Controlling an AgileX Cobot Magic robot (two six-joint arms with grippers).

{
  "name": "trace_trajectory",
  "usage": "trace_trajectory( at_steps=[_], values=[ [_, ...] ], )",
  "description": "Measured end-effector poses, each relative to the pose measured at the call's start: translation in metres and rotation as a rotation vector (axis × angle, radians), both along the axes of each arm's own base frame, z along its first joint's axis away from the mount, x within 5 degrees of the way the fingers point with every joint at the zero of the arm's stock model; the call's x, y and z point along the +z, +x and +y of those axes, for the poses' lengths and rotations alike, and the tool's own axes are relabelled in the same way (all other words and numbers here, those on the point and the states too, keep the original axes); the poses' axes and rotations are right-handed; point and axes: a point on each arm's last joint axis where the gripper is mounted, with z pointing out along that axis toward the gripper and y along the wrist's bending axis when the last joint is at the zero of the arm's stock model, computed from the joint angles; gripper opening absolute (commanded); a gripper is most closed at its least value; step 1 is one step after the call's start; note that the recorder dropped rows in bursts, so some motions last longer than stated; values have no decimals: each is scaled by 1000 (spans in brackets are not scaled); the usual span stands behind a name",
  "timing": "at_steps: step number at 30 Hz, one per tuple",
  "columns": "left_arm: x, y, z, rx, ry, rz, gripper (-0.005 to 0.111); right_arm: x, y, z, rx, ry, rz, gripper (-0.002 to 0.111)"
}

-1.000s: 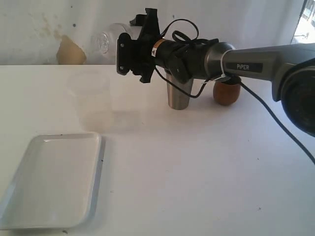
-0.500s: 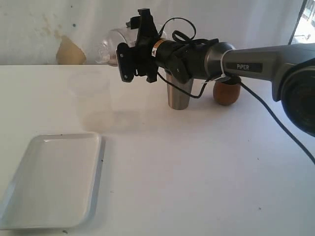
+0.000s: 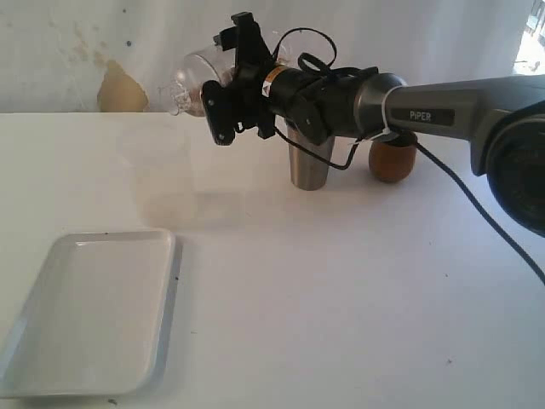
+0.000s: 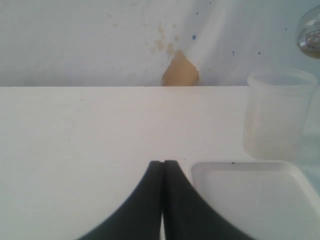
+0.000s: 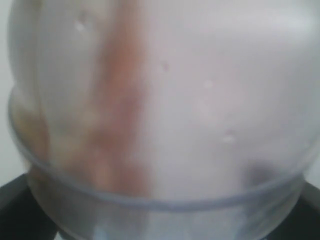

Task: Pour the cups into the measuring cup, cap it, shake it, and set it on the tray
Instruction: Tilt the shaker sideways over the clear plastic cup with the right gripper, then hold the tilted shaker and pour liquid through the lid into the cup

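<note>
My right gripper (image 3: 220, 81) hangs in the air, shut on a clear container (image 3: 192, 83), up and to the right of the measuring cup (image 3: 158, 166). The container (image 5: 160, 125) fills the right wrist view, blurred. The measuring cup (image 4: 278, 115) is a clear cylinder standing open-topped on the table behind the white tray (image 3: 94, 311). The steel tumbler (image 3: 308, 164) and the brown wooden cup (image 3: 392, 162) stand behind the right arm. My left gripper (image 4: 163, 165) is shut on nothing, well above the table beside the tray (image 4: 245, 200).
The table is white, with a white wall right behind it; a tan patch (image 3: 121, 89) marks the wall. The right arm (image 3: 426, 106) stretches across the back, over the tumbler and wooden cup. The container (image 4: 310, 32) also shows in the left wrist view.
The right wrist has rolled a little; the container in it has tipped and sunk slightly toward the measuring cup. Nothing on the table has moved.
</note>
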Motion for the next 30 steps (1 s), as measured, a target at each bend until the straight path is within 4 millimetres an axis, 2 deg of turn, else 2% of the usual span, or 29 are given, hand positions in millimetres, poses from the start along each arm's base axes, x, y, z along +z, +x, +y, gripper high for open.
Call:
trace_trajectory(
  at_steps=[30],
  values=[
    [0,0,0,0,0,0,0,6,0,1,27,-75,-112,0]
  ],
)
